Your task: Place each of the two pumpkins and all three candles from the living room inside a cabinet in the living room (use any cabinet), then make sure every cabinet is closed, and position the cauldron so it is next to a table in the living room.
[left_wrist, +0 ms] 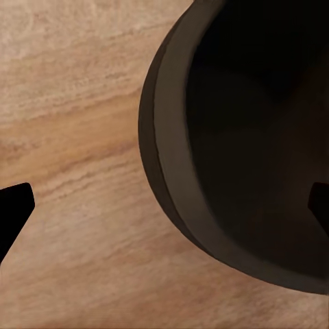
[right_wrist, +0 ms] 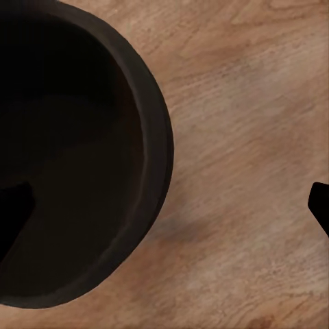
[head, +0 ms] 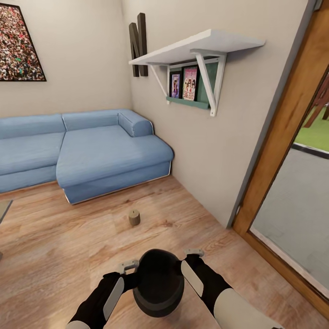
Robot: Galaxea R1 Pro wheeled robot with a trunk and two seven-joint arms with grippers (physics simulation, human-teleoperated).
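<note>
The black cauldron point(head: 158, 283) sits low in the head view, between my two forearms. My left gripper point(head: 129, 266) is at its left rim and my right gripper point(head: 194, 253) at its right rim. In the left wrist view the left gripper point(left_wrist: 166, 205) is open and straddles the cauldron's rim point(left_wrist: 164, 171), one fingertip point(left_wrist: 14, 209) over the floor and the other over the dark mouth. The right gripper point(right_wrist: 168, 205) is open the same way across the cauldron wall point(right_wrist: 161, 144). A short olive-brown candle point(head: 134, 217) stands on the wooden floor ahead of the cauldron.
A blue corner sofa point(head: 91, 151) fills the back left. A white wall shelf point(head: 201, 48) with books hangs on the right wall. A wooden-framed glass door point(head: 274, 151) stands at the right. A pale table corner point(head: 2, 210) shows at the left edge.
</note>
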